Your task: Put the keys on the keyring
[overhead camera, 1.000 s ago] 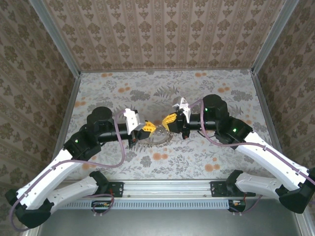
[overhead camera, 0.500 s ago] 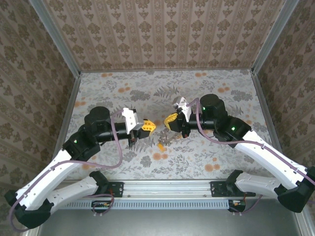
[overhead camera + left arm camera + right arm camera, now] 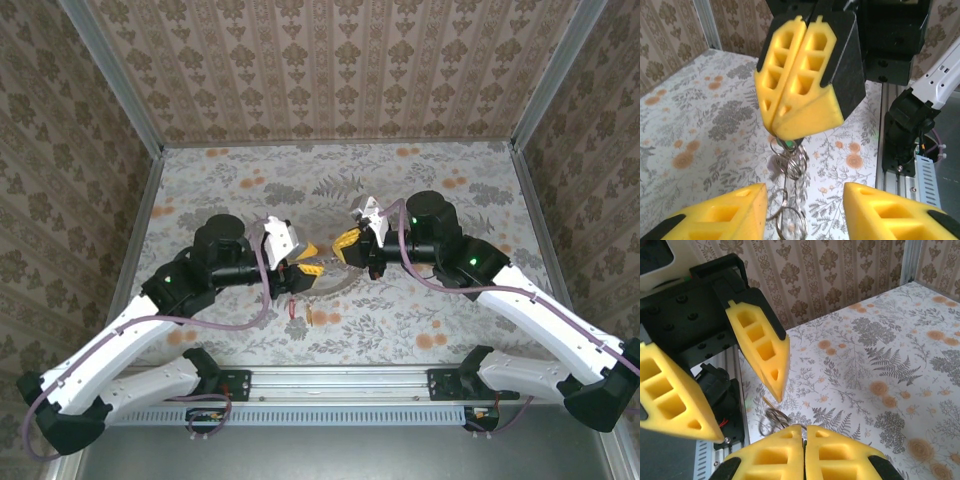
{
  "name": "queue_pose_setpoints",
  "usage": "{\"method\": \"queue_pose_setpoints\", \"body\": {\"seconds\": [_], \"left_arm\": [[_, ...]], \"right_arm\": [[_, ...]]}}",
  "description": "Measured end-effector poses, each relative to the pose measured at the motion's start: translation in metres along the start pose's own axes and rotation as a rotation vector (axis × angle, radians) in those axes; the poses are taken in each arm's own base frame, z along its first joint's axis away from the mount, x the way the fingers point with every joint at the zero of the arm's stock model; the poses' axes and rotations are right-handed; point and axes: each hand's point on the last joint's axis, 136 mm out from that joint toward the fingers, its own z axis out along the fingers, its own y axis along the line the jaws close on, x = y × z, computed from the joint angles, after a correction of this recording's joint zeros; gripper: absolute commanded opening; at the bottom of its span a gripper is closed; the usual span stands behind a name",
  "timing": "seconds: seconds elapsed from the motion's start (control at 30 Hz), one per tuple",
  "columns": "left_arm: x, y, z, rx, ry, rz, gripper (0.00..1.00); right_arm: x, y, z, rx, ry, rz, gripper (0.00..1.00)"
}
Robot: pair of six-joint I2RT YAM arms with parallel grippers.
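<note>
Right gripper (image 3: 786, 136) pinches the dangling keyring (image 3: 790, 167) at its fingertips; left gripper (image 3: 805, 202) gapes open. Risk: such a thin hold lets the keyring slip.

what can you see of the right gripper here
The right gripper has two yellow wedge-shaped fingers with hollow cells. They look like plastic and sit on black mounts. The jaws are shut, faces pressed together, with the tips pointing mostly sideways above the floral table. At the tips it pinches the top of some silvery wire rings, which dangle below, with a small green bit right at the pinch. The open left gripper sits just below, apart from it.
</note>
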Motion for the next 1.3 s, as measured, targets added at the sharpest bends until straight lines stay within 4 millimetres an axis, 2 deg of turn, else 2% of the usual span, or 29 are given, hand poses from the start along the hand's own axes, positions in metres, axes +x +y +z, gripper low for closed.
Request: {"method": "queue_pose_setpoints", "body": {"seconds": [0.1,0.3,0.53,0.93,1.3], "left_arm": [[0.001,-0.001,0.004,-0.005,0.021,0.011,0.54],[0.003,0.002,0.017,-0.028,0.061,0.03,0.56],[0.013,0.018,0.027,-0.101,0.109,0.024,0.56],[0.01,0.031,0.031,-0.166,0.104,0.041,0.31],[0.012,0.036,0.037,-0.178,0.112,0.045,0.32]], "right_arm": [[-0.001,-0.001,0.002,0.0,-0.002,0.007,0.0],[-0.004,-0.002,0.003,0.0,-0.015,0.014,0.0],[-0.007,-0.001,0.003,-0.001,-0.028,0.008,0.0],[-0.014,0.0,0.002,-0.007,-0.055,0.011,0.0],[-0.018,0.003,-0.001,-0.018,-0.076,0.007,0.0]]}}
